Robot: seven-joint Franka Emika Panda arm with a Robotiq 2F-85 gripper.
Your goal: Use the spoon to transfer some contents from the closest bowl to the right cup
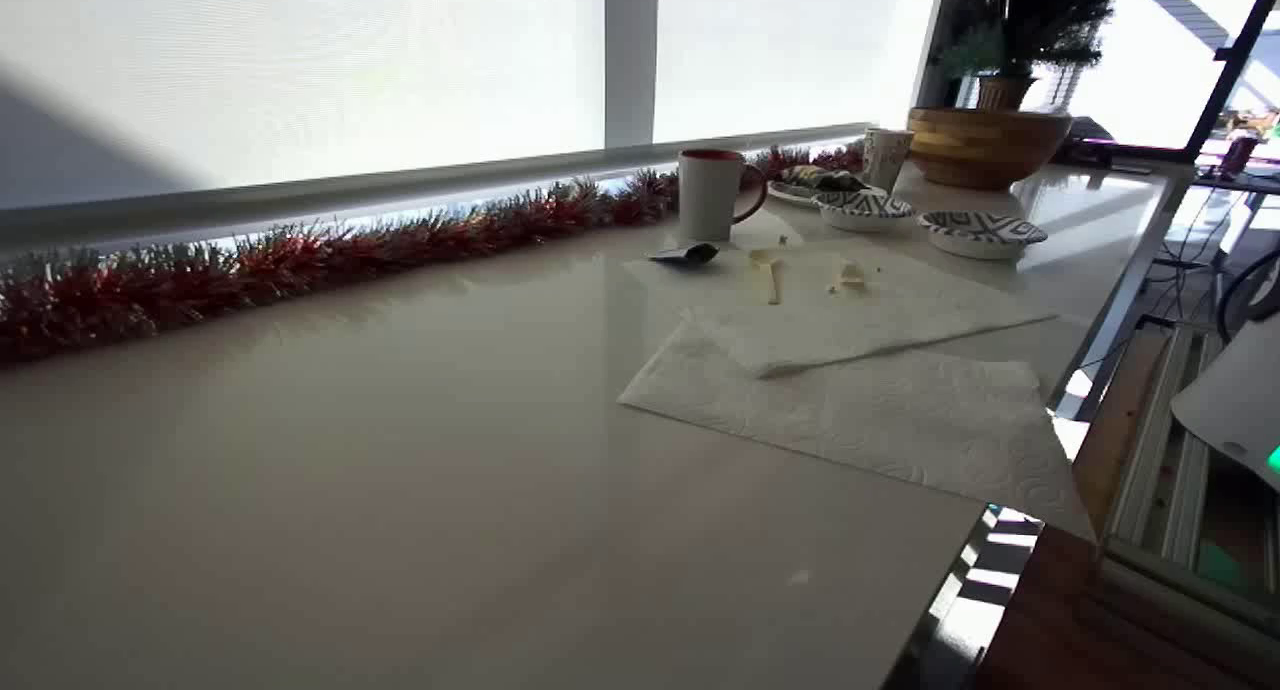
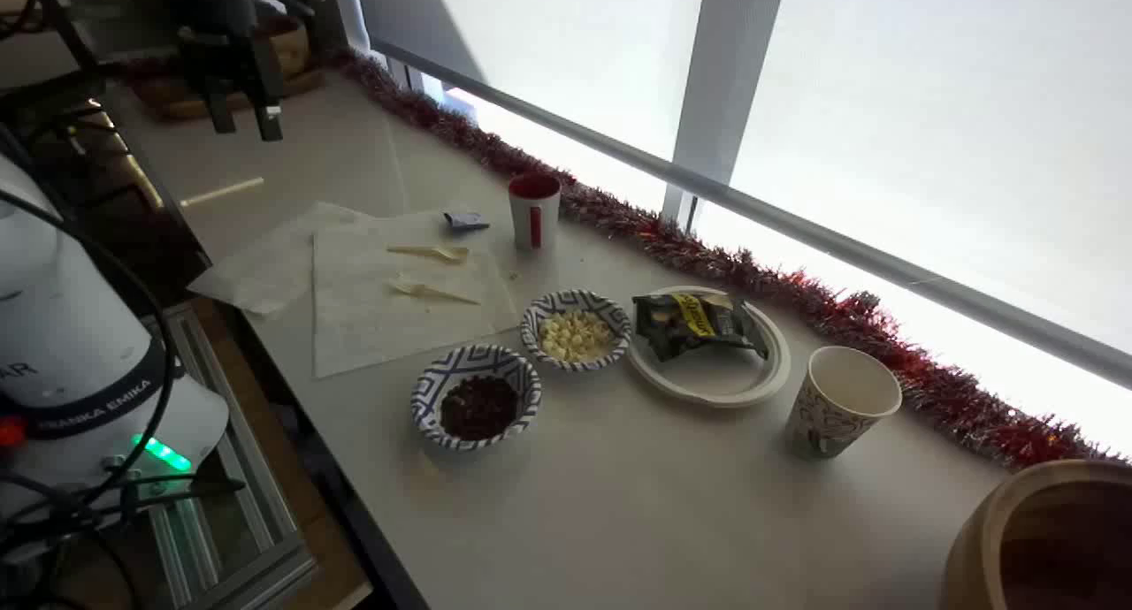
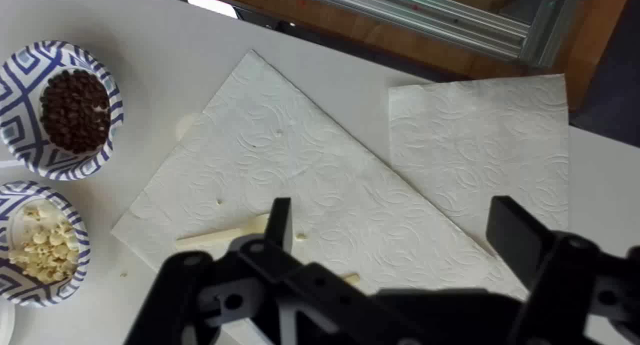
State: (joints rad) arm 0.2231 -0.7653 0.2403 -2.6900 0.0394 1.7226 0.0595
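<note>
On the paper towel [image 2: 354, 327], which lies on the desk [image 1: 400, 470], are a pale spoon-like utensil [image 2: 433, 252] and a 2nd pale utensil [image 2: 420, 288], heads pointing opp. ways, too small to tell spoon from fork. A few crumbs [image 3: 300, 236] dot the towel. Fingers [image 3: 517, 237] are released, spread wide, up in the air above the desk; in the wrist view they show across the towel, one partly hiding a utensil. Lower towel [image 2: 256, 270] lies partly under the paper towel. Small dark packet [image 2: 466, 221] is at the towel's edge; can't tell if on or off it. Red-lined mug [image 2: 520, 217] stands upright just beside the towel, ditto a patterned bowl [image 2: 575, 301] w/ popcorn-like bits [image 3: 47, 250]. A bit farther from the towel: 2nd patterned bowl [image 2: 478, 362], w/ dark brown bits [image 3: 75, 110]. Red tinsel [image 2: 734, 261] runs along the desk edge on the towel's mug side, farther out than the mug. Farther from the towel, past the bowls, is a paper plate [image 2: 707, 382] w/ a yellow-labelled dark bag [image 2: 699, 320] on it. Then a printed paper cup [image 2: 827, 415], upright, well apart from the towel. Farther still: wooden bowl [image 2: 973, 539].
</note>
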